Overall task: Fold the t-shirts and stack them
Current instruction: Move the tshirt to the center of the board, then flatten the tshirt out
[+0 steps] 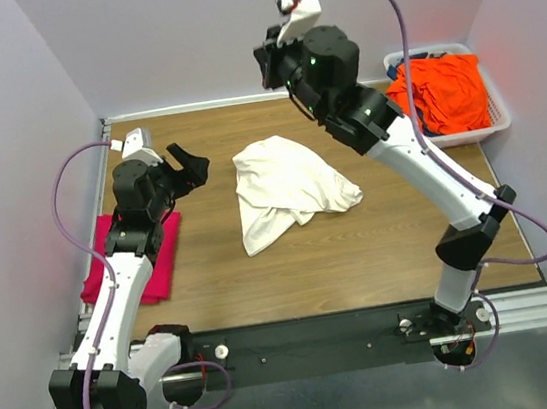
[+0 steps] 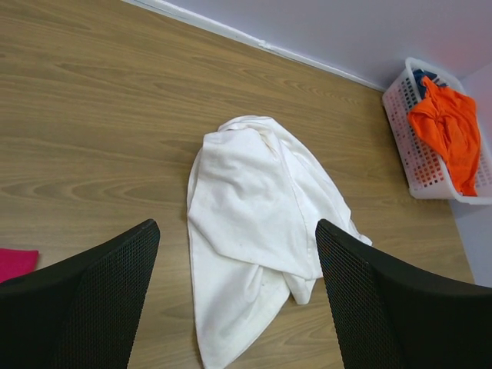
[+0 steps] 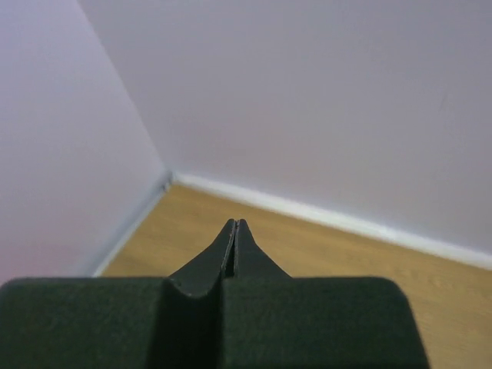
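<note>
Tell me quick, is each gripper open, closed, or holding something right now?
Left gripper: open, holding nothing.
Right gripper: shut, holding nothing.

Surface (image 1: 381, 251): matt wood-grain. Cream-white t-shirt (image 1: 286, 183): soft, creased cloth. Basket (image 2: 416, 156): white plastic lattice. Pads (image 2: 100, 300) of the left claw (image 2: 237, 227): black, mesh-textured.

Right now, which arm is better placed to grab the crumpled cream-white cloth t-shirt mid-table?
Left, probably. The left pincer is open, aimed at the crumpled cream-white cloth t-shirt; the right pincer is shut, raised, facing the wall.
</note>
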You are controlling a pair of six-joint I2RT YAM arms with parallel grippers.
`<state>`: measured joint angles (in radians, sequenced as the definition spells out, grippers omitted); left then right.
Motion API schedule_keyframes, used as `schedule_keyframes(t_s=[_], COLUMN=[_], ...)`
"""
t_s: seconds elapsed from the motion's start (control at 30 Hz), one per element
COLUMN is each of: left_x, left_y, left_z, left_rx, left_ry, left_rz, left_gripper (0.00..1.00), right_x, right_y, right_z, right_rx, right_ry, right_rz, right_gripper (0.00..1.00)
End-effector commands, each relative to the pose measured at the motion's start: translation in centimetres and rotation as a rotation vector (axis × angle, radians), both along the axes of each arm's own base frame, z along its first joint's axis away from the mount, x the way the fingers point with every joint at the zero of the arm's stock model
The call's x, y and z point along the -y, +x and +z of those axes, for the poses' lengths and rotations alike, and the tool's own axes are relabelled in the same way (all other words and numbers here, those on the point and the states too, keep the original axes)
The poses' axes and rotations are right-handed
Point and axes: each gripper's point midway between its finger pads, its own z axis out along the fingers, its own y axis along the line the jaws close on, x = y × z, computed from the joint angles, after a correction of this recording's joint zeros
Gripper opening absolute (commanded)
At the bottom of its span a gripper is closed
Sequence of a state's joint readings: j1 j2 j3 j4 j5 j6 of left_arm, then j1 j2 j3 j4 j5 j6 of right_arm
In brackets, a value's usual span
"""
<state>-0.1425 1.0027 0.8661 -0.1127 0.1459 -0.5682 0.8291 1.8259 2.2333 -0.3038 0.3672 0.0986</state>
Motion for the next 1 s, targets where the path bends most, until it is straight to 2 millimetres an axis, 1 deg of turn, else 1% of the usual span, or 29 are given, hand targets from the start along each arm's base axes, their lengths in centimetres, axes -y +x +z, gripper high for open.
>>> schedule_keyframes(t_s=[0.0, 0.03, 0.07, 0.1, 0.13, 0.17, 0.2, 0.23, 0.27, 0.3, 0.37, 0.4, 0.5, 0.53, 0.57, 0.6, 0.63, 0.67, 0.77, 0.83, 0.87, 0.97], left_x=[-2.2, -3.2, -3.7, -4.2, -4.5, -4.7, -4.5, -5.3, -5.1, -5.0, -4.5, -4.3, -4.3, -4.4, -4.4, -4.3, -4.3, -4.3, -4.1, -4.2, -4.2, -4.0], left_y=[0.0, 0.4, 0.8, 0.9, 1.1, 1.3, 1.4, 1.6, 1.7, 1.7, 1.5, 1.5, 1.6, 1.7, 1.7, 1.7, 1.6, 1.7, 1.7, 1.7, 1.7, 1.8], left_z=[0.0, -0.1, 0.9, 1.0, 1.4, 2.0, 2.2, 2.4, 2.9, 3.1, 3.7, 4.1, 4.8, 4.8, 5.1, 5.3, 5.4, 5.5, 5.5, 5.3, 5.1, 5.1], left_rx=[-0.005, -0.016, -0.003, -0.011, -0.01, -0.004, -0.002, 0.0, 0.01, 0.018, 0.036, 0.049, 0.057, 0.056, 0.061, 0.067, 0.071, 0.073, 0.073, 0.07, 0.066, 0.067], left_ry=[0.035, 0.047, 0.049, 0.053, 0.059, 0.055, 0.051, 0.043, 0.018, 0.003, -0.035, -0.041, -0.049, -0.048, -0.048, -0.047, -0.046, -0.045, -0.04, -0.039, -0.038, -0.038], left_rz=[0.069, 0.099, 0.106, 0.108, 0.107, 0.106, 0.097, 0.115, 0.107, 0.103, 0.087, 0.08, 0.08, 0.081, 0.079, 0.077, 0.076, 0.074, 0.063, 0.065, 0.063, 0.054], left_gripper=[0.9, 0.91, 0.91, 0.91, 0.91, 0.91, 0.91, 0.91, 0.91, 0.91, 0.91, 0.91, 0.91, 0.91, 0.91, 0.91, 0.91, 0.91, 0.91, 0.91, 0.91, 0.91], right_x=[-3.1, -3.1, -3.2, -3.9, -4.1, -4.6, -5.1, -5.5, -5.9, -7.0, -8.0, -8.6, -9.0, -8.8, -8.7, -8.6, -8.6, -8.6, -8.8, -8.7, -8.7, -8.5], right_y=[-1.3, -2.1, -2.7, -3.6, -4.2, -5.6, -6.3, -7.1, -8.0, -9.5, -11.1, -12.2, -13.4, -13.6, -13.7, -13.9, -14.0, -14.2, -14.7, -14.9, -14.8, -14.6], right_z=[-13.1, -16.7, -18.9, -20.4, -21.7, -24.4, -25.5, -27.0, -29.5, -30.9, -33.4, -35.8, -38.8, -40.4, -41.2, -42.4, -42.9, -43.4, -45.5, -46.5, -47.6, -48.7], right_rx=[-0.255, -0.339, -0.388, -0.44, -0.471, -0.526, -0.547, -0.571, -0.608, -0.621, -0.644, -0.672, -0.708, -0.731, -0.737, -0.749, -0.756, -0.763, -0.778, -0.785, -0.794, -0.792], right_ry=[-0.17, -0.183, -0.195, -0.165, -0.162, -0.177, -0.181, -0.195, -0.235, -0.27, -0.326, -0.369, -0.419, -0.441, -0.455, -0.48, -0.488, -0.497, -0.543, -0.571, -0.59, -0.621], right_rz=[0.129, 0.145, 0.162, 0.206, 0.227, 0.276, 0.298, 0.31, 0.319, 0.34, 0.359, 0.36, 0.335, 0.319, 0.304, 0.283, 0.276, 0.273, 0.253, 0.241, 0.231, 0.204], right_gripper=[0.06, 0.12, 0.16, 0.2, 0.24, 0.29, 0.31, 0.33, 0.36, 0.36, 0.36, 0.36, 0.37, 0.39, 0.42, 0.43, 0.44, 0.48, 0.56, 0.58, 0.6, 0.63])
